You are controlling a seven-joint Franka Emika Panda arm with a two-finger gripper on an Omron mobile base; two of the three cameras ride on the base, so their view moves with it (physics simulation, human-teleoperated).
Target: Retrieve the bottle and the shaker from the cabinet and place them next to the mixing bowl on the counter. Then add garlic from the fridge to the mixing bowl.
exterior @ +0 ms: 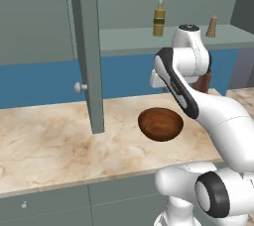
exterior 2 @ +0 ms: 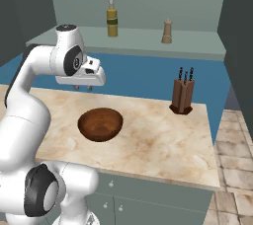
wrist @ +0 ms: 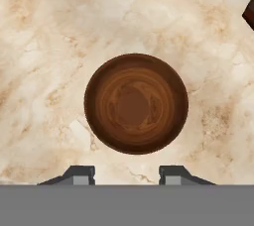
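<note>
The bottle stands upright on the shelf of the open cabinet, with the shaker well apart from it along the same shelf. Below them the bowl sits empty on the counter, and a knife block stands near the counter's far end. The gripper hangs above the bowl pointing straight down, its jaws open and holding nothing.

The step in hand looks like the first fetch, not yet begun. To do it well, the hand should lift to shelf height, turn to face the shelf, and keep its jaws open before it reaches the bottle. Gripping the body at the label band, below the thin cap, should keep it from tipping. The open door stands to the left, so the arm should approach from the bowl's side.
</note>
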